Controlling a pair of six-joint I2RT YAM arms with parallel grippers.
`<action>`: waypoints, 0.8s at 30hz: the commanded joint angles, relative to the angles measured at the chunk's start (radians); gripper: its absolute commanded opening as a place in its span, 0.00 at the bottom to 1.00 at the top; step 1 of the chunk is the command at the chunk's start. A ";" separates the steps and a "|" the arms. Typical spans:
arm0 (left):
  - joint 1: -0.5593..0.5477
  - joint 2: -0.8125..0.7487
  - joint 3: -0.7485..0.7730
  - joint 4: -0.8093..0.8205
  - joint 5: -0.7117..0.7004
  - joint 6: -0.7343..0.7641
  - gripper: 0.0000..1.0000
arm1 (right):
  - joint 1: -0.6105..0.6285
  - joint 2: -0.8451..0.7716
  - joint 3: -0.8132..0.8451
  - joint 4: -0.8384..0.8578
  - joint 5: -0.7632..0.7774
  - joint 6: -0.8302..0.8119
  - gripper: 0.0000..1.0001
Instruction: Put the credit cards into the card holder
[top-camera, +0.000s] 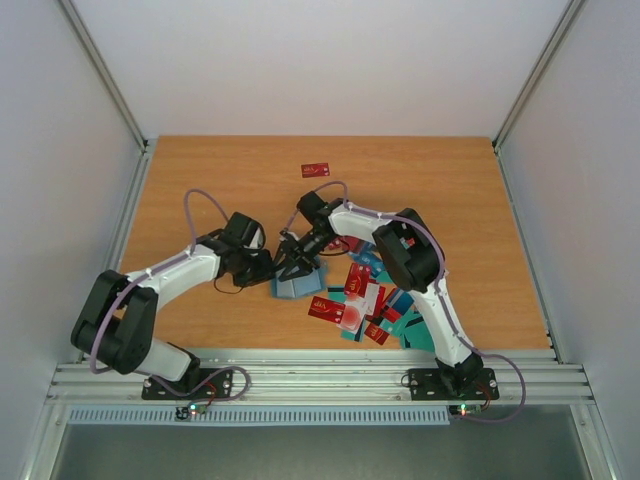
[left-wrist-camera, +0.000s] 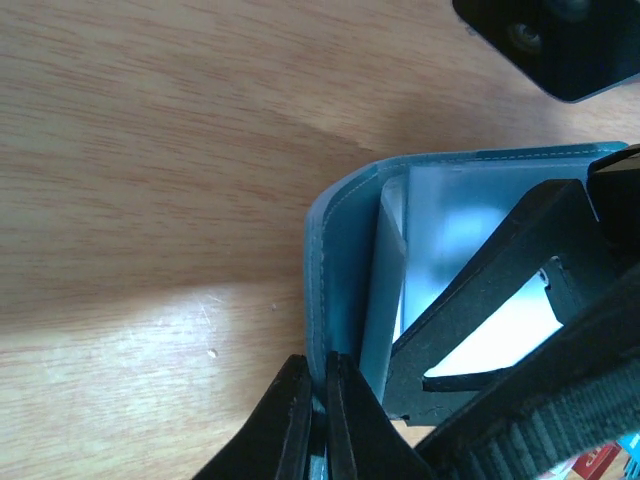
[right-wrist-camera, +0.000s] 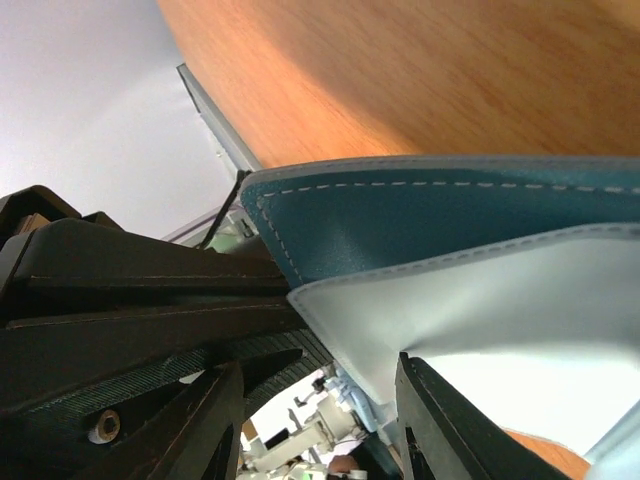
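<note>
A robotics lab bench cell — white panels (top-camera: 320, 60) wall in the wooden table (top-camera: 200, 170) at 9, 12 and 3 o'clock, an aluminium rail (top-camera: 320, 372) at 6.

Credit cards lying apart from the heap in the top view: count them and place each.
1: a red rectangular plastic card, alone near the far edge of the wooden table. The rest lie in a mixed heap beside the right arm; others may hide beneath it.

Holder (top-camera: 297, 288) is boxed in. Left gripper (left-wrist-camera: 318, 375) pinches its edge from 9 o'clock, and right gripper (top-camera: 296, 266) is on it from 1. Card pile (top-camera: 362, 302) blocks 3 to 4. You have bare table (top-camera: 200, 170) at 6 and 10–12, where one red card (top-camera: 316, 169) lies far out.
</note>
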 joint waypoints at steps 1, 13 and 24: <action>-0.003 0.020 -0.021 0.052 0.066 -0.007 0.07 | 0.007 0.059 0.055 0.047 -0.027 0.040 0.43; 0.052 0.031 -0.040 0.088 0.085 -0.001 0.09 | 0.007 0.187 0.204 -0.043 -0.006 0.036 0.44; 0.091 -0.015 0.000 0.021 0.089 0.031 0.28 | 0.006 0.212 0.247 -0.096 0.044 0.016 0.44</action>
